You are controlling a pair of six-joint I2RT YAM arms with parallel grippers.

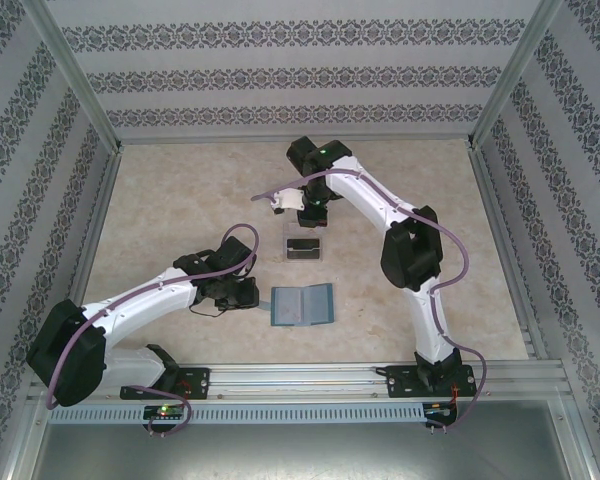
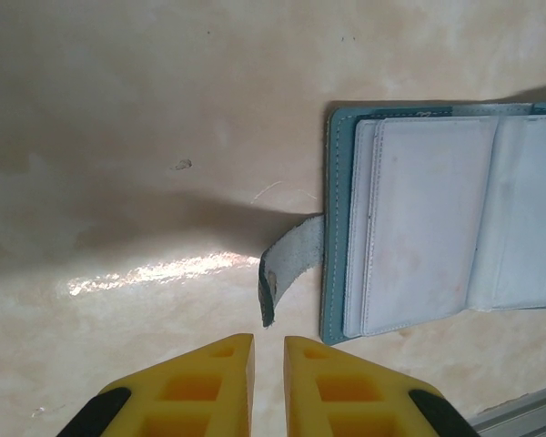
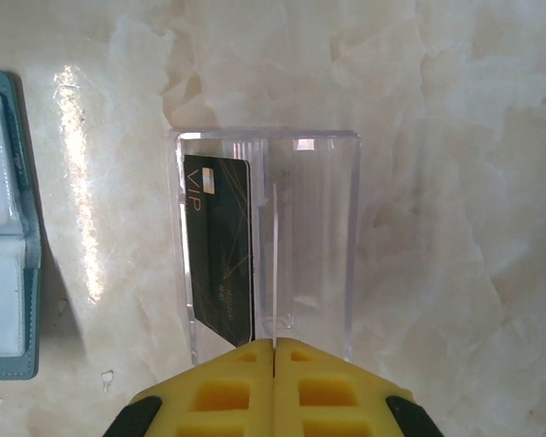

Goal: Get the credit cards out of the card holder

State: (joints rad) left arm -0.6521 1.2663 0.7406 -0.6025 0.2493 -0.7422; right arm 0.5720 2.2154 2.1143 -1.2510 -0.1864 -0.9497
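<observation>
Yellow right hand (image 3: 275,346), nearly closed, by clear tray (image 3: 353,237)

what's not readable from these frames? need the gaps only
Right wrist: thin pale line above the right gripper, held card edge-on or tray divider, too thin to tell.
Left wrist: card holder cut off at the right edge; its pale flaps hide any cards inside.
Top external: dark card print too small.

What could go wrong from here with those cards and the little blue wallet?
The left gripper sits beside the strap of the card holder, holding nothing, so the open card holder might slide when a card is pulled. The right gripper is nearly shut at the clear tray; a lurch could nudge it or tip the slanted dark VIP card.
</observation>
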